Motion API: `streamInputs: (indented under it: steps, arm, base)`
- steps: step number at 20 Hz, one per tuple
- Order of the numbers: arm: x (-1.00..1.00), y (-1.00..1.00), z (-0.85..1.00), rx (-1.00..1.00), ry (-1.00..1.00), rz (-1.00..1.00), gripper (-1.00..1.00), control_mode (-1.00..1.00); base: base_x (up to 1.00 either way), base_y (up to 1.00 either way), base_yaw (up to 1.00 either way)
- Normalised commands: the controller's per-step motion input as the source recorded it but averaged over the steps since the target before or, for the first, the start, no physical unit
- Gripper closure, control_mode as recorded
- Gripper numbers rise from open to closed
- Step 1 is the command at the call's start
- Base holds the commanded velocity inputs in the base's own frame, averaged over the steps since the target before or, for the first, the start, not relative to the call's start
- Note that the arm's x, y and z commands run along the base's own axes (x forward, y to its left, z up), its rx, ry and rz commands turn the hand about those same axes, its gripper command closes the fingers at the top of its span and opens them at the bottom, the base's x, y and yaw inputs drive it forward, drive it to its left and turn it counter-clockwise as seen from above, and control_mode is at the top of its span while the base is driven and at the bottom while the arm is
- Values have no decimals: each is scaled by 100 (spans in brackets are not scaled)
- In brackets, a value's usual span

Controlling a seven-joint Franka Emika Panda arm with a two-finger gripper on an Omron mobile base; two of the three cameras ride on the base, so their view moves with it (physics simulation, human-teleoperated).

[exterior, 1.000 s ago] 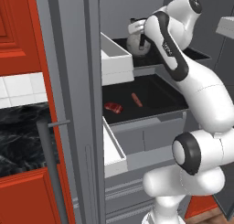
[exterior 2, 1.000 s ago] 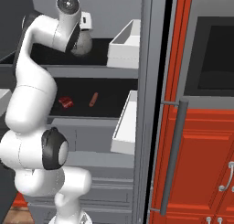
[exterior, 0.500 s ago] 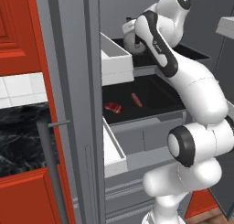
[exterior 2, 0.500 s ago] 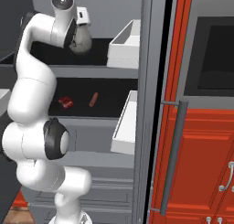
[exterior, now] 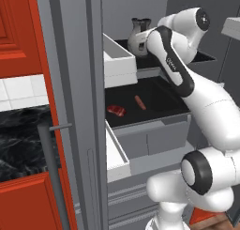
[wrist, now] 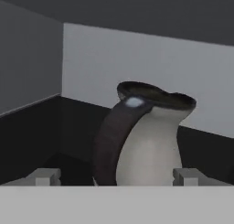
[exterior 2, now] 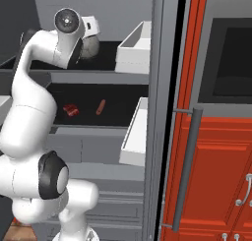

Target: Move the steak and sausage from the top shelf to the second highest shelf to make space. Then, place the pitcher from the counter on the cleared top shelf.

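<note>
With the pitcher point(wrist: 146, 141) standing upright on the black top shelf point(exterior: 201, 57), we judge the task to be in its last step: the release. In the hand view the two finger tips point(wrist: 45, 176) stand wide on either side of the jug's belly, apart from it as far as we can tell, so we record the jaws as open and gripping nothing; the gripper point(wrist: 116, 177) sits at the pitcher, handle toward the camera. From the left base view the pitcher point(exterior: 139, 34) stands near the front left part of that shelf, just behind the white bin point(exterior: 117, 60) on the inside of the open fridge door at the left; whether the bin holds anything we cannot tell. The steak point(exterior: 116, 111) and sausage point(exterior: 140, 102) lie on the second highest shelf point(exterior: 154, 95), near each other but apart, the steak closer to the front left corner, the sausage further back and toward the middle. A lower white bin point(exterior: 115, 151) hangs open on the inside of the same door; it looks empty from here. Next move, in our judgement: draw the hand straight back from the jug without brushing handle or belly, then clear the shelf's front edge. The counter point(exterior: 21, 137) shows at the left.
</note>
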Motion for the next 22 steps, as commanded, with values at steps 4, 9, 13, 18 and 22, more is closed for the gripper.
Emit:
streamInputs:
  steps: [4, 9, 13, 18, 22]
  arm:
    - [-93, 0, 6, 0, -1, -4, -100, -100]
    - [-100, -2, 5, 0, 0, -2, -100, -100]
    - [-100, -10, -6, -2, 0, -2, -100, -100]
    - [-100, -21, -33, -8, 11, -5, -100, -100]
    - [-100, -10, -89, -18, 31, -6, -100, -100]
  base:
    - [0, 0, 0]
    - [0, 0, 0]
    - [0, 0, 0]
    - [0, 0, 0]
    - [0, 0, 0]
